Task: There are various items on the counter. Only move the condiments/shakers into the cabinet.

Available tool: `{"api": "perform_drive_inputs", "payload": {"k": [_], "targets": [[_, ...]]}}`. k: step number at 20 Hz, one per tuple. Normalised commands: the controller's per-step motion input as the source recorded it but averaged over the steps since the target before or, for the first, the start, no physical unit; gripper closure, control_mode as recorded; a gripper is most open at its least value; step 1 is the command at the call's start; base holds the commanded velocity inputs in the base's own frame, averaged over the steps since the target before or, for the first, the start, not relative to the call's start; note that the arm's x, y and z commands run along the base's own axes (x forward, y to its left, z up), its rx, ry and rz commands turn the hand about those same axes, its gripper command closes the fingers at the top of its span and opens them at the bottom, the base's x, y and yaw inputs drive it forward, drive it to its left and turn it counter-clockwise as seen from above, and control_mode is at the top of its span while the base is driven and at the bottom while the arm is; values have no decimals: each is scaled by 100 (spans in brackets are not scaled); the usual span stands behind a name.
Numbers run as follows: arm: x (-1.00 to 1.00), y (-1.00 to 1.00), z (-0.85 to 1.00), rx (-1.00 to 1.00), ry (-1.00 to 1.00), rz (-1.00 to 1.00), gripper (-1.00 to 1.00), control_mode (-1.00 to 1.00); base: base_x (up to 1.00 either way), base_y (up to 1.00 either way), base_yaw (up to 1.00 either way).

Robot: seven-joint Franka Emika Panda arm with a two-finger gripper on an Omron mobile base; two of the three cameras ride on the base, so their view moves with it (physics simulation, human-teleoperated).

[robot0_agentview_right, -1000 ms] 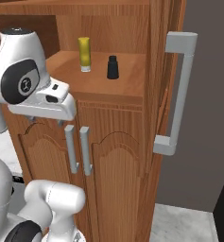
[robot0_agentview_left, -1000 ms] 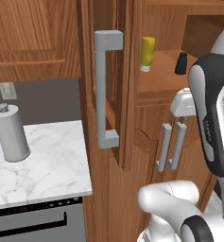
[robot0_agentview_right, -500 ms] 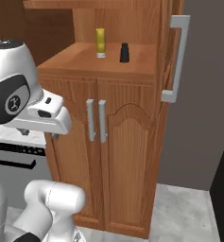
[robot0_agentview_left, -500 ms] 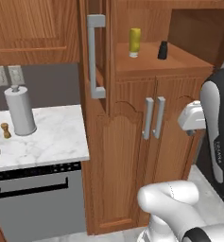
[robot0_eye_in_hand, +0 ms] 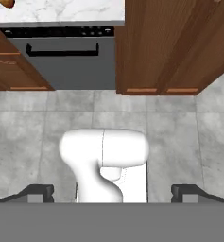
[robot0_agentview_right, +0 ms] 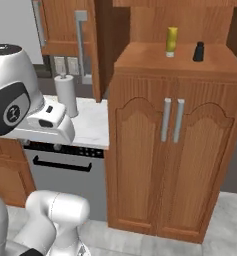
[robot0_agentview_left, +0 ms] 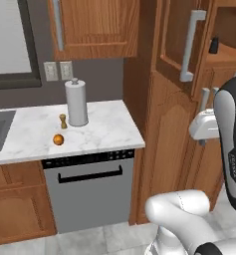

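Still wooden shaker (robot0_agentview_left: 62, 121) far from gripper (robot0_eye_in_hand: 111, 191)

No readable text or labels anywhere here.

Base views flank the cabinet (robot0_agentview_right: 175, 135); hand view faces floorward.

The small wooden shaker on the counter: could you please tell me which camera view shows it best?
The left base view: the wooden shaker stands clear on the counter, left of the grey canister, above the orange fruit. In the right base view I cannot make it out.
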Motion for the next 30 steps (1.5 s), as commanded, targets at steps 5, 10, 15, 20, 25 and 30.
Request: {"api": "perform_drive_inputs", "payload": {"k": [5,10,15,20,25,30], "targets": [[0,0,0,0,0,0,-100,100,24,100,-3],[0,0,0,0,0,0,-100,100,61,100,-3],[0,0,0,0,0,0,-100,100,96,52,0],[0,0,0,0,0,0,-100,100,92,50,0],[0,0,0,0,0,0,-100,100,36,18,0],[-24,0,-62,-7,-2,-7,-100,-100,0,0,0]]}}
